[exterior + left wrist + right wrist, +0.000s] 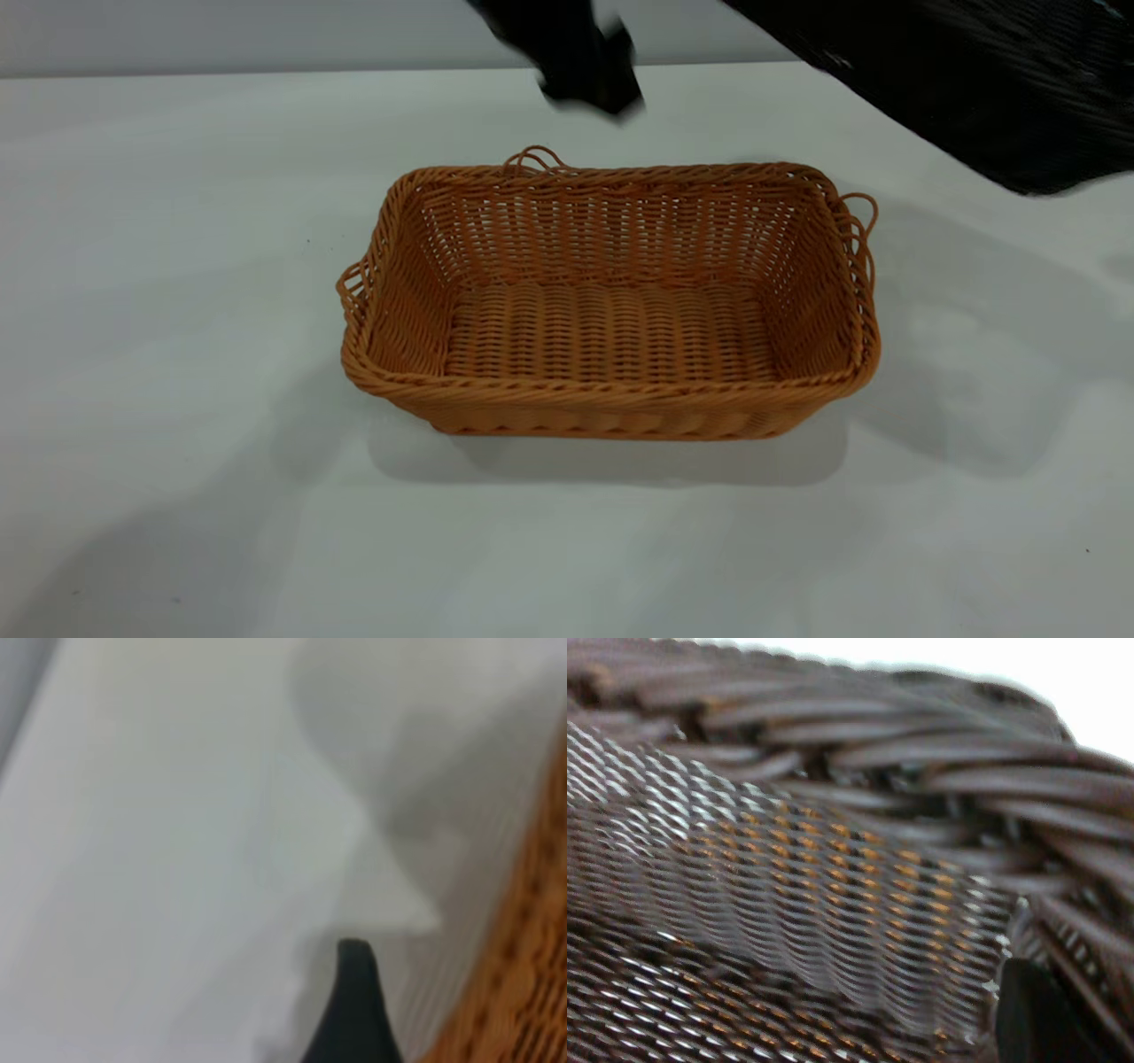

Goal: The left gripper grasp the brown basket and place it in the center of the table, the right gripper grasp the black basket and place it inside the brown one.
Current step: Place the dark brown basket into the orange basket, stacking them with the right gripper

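Observation:
The brown basket (611, 301) stands upright and empty in the middle of the table (177, 266). My left gripper (589, 66) hovers, blurred, just behind the basket's far rim, holding nothing. In the left wrist view one dark finger (354, 1010) shows beside the brown basket's wall (523, 974). The other finger is out of view. The black basket (983, 80) hangs tilted in the air at the far right, above table level. My right gripper (1005, 997) is shut on its wall, with one finger (1041, 1019) against the dark weave (833, 886).
The table's far edge (221, 73) runs along the back, with a pale wall behind it. Shadows of both arms lie on the tabletop to the left and right of the brown basket.

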